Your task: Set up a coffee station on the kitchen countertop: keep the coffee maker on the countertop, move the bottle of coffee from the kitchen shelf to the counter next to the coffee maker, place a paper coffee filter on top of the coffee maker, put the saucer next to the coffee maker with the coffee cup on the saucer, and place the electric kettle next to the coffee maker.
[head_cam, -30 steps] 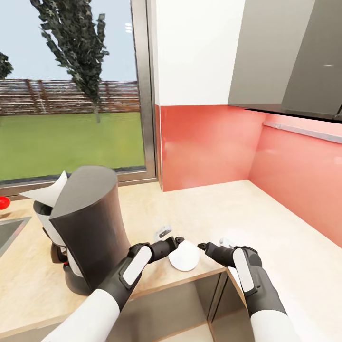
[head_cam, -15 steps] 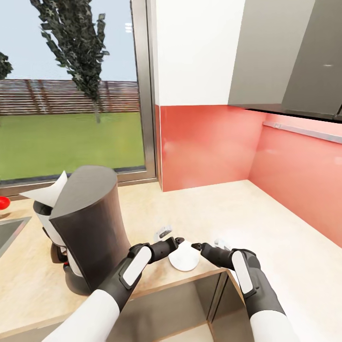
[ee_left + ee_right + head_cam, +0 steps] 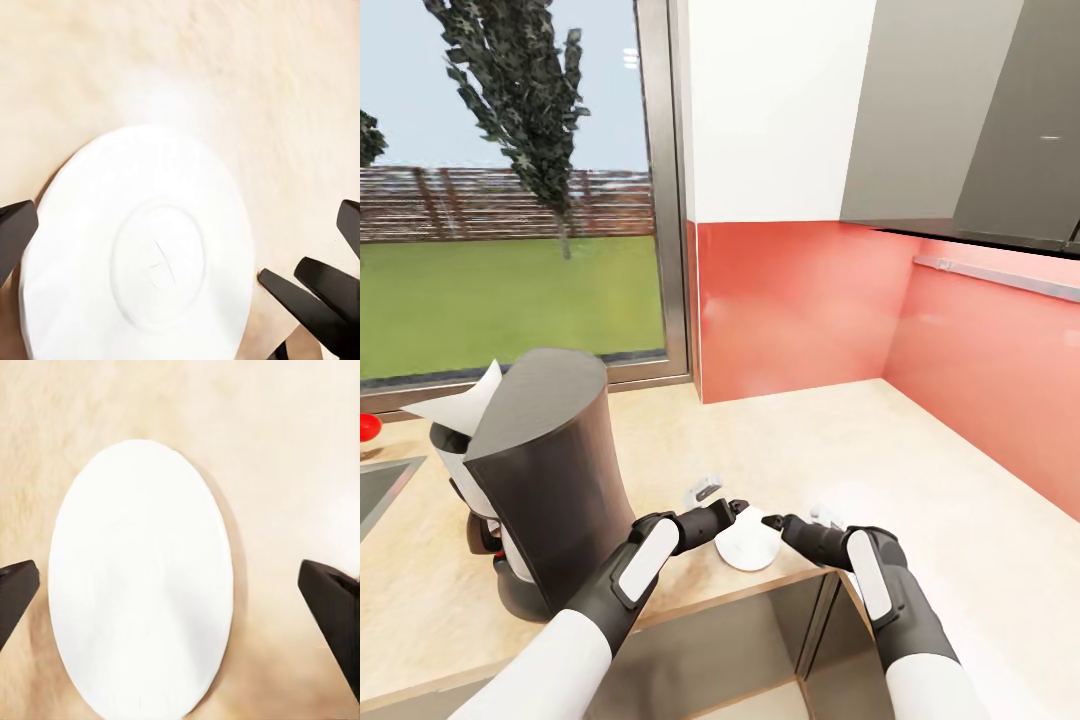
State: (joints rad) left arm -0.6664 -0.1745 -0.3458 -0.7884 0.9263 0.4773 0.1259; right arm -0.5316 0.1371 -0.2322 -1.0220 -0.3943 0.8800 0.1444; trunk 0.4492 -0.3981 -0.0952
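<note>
The saucer (image 3: 748, 545) lies flat, face up, at the kitchen countertop's (image 3: 810, 440) front edge, round with no long axis. The left gripper (image 3: 738, 506) and right gripper (image 3: 772, 520) flank it, jaws open and empty. Left of it, the coffee maker (image 3: 545, 480) stands upright, the paper coffee filter (image 3: 460, 405) on top.

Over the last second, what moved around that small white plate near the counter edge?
The right gripper slid toward the left gripper, closing in over the small flat round white saucer. Both grippers are open, nothing held. The left gripper, saucer, dark grey coffee maker with its white paper filter, and beige countertop stayed put.
</note>
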